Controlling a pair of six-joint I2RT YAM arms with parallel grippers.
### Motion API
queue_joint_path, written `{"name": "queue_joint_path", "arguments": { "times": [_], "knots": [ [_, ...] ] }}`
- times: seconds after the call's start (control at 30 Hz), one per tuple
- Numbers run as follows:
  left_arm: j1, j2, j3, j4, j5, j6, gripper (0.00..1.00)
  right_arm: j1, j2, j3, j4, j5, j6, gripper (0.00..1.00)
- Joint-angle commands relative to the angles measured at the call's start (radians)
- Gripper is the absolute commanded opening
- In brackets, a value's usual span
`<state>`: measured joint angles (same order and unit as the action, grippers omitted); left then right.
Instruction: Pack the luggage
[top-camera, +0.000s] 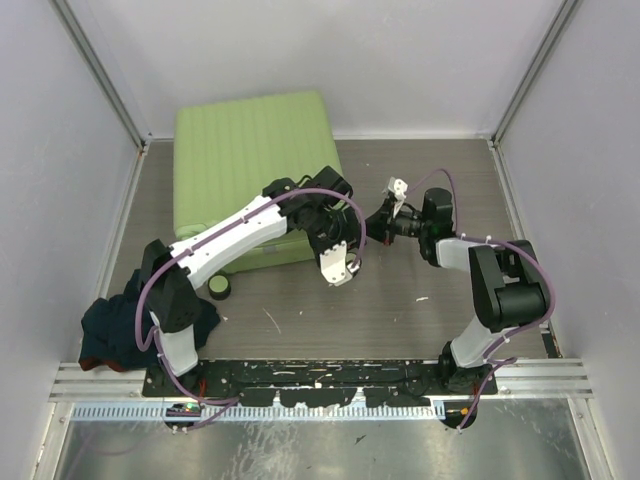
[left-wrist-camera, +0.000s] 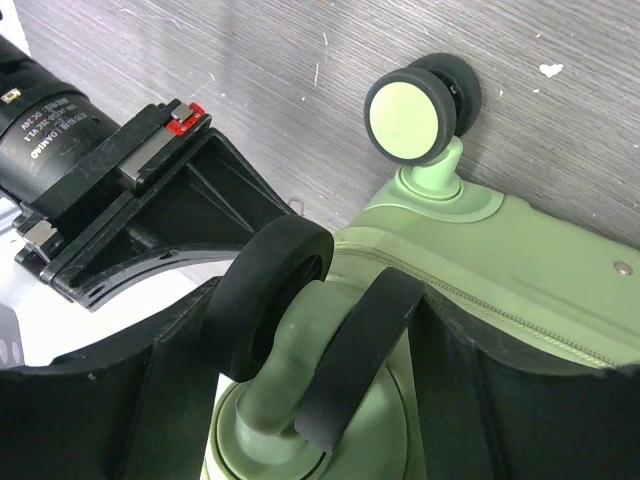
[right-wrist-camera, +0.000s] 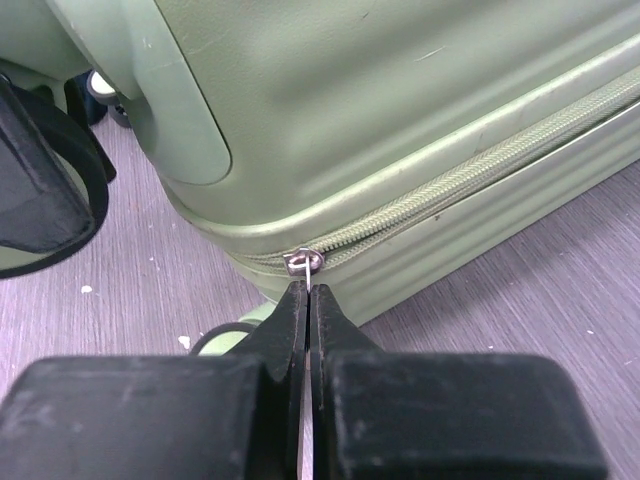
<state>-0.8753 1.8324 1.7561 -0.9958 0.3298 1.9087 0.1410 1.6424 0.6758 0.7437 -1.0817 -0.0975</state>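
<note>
The luggage (top-camera: 250, 165) is a light-green ribbed suitcase lying flat at the back left, with its lid down. My left gripper (top-camera: 338, 262) is at its near right corner. In the left wrist view its fingers (left-wrist-camera: 90, 400) press on both sides of a black double caster wheel (left-wrist-camera: 300, 320) on a green stem. My right gripper (top-camera: 372, 225) points at the same corner from the right. In the right wrist view its fingers (right-wrist-camera: 308, 300) are shut on the thin metal zipper pull (right-wrist-camera: 304, 263) of the suitcase zipper (right-wrist-camera: 450, 185).
A heap of dark blue clothing (top-camera: 120, 320) lies by the left arm's base. A small round black-and-green caster wheel sticks out from the front of the suitcase. Another caster wheel (left-wrist-camera: 420, 100) juts out from the suitcase's bottom edge. Grey walls stand on three sides.
</note>
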Motion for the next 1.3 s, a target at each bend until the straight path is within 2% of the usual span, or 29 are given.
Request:
{"name": "queue_joint_path", "arguments": {
  "times": [0.0,0.07,0.23,0.37,0.47,0.6,0.7,0.73,0.77,0.87,0.9,1.0,1.03,1.07,1.17,1.27],
  "knots": [
    [-0.007,-0.012,0.037,-0.157,-0.007,0.061,0.27,-0.069,-0.077,0.146,-0.065,-0.047,-0.178,0.01],
    [-0.007,-0.020,0.041,-0.200,0.008,0.062,0.22,-0.095,-0.056,0.194,-0.119,-0.056,-0.242,0.01],
    [-0.011,-0.042,0.009,-0.223,0.020,0.062,0.12,-0.117,0.054,0.318,-0.089,-0.042,-0.236,0.01],
    [-0.015,-0.043,0.019,-0.236,0.030,0.042,0.04,-0.107,0.169,0.405,0.092,0.006,-0.066,0.01],
    [-0.015,-0.041,0.030,-0.255,0.033,0.029,0.03,-0.091,0.243,0.465,0.177,0.036,0.018,0.01],
    [-0.016,-0.048,0.031,-0.265,0.048,0.012,0.01,-0.054,0.315,0.524,0.219,0.109,0.053,0.01],
    [-0.018,-0.054,0.031,-0.273,0.053,0.005,0.02,-0.038,0.371,0.559,0.319,0.153,0.165,0.01],
    [-0.018,-0.058,0.030,-0.265,0.056,-0.012,0.06,-0.036,0.373,0.559,0.328,0.158,0.185,0.01],
    [-0.018,-0.066,0.030,-0.248,0.063,-0.043,0.15,-0.033,0.368,0.551,0.331,0.161,0.192,0.01],
    [-0.016,-0.093,0.032,-0.173,0.087,-0.212,0.51,-0.031,0.335,0.511,0.338,0.146,0.190,0.01],
    [-0.016,-0.105,0.037,-0.156,0.099,-0.251,0.61,-0.031,0.324,0.494,0.338,0.140,0.186,0.01],
    [-0.002,-0.158,0.036,-0.133,0.187,-0.447,0.82,-0.031,0.295,0.453,0.331,0.124,0.177,0.01],
    [0.000,-0.179,0.028,-0.129,0.226,-0.493,0.94,-0.031,0.286,0.440,0.327,0.121,0.177,0.01],
    [0.002,-0.205,0.016,-0.133,0.258,-0.522,0.99,-0.031,0.278,0.427,0.324,0.114,0.176,0.01],
    [0.003,-0.279,-0.029,-0.135,0.309,-0.588,0.98,-0.031,0.257,0.396,0.314,0.097,0.175,0.01],
    [0.011,-0.344,-0.075,-0.046,0.296,-0.730,0.98,-0.031,0.254,0.381,0.291,0.092,0.169,0.01]
  ]
}}
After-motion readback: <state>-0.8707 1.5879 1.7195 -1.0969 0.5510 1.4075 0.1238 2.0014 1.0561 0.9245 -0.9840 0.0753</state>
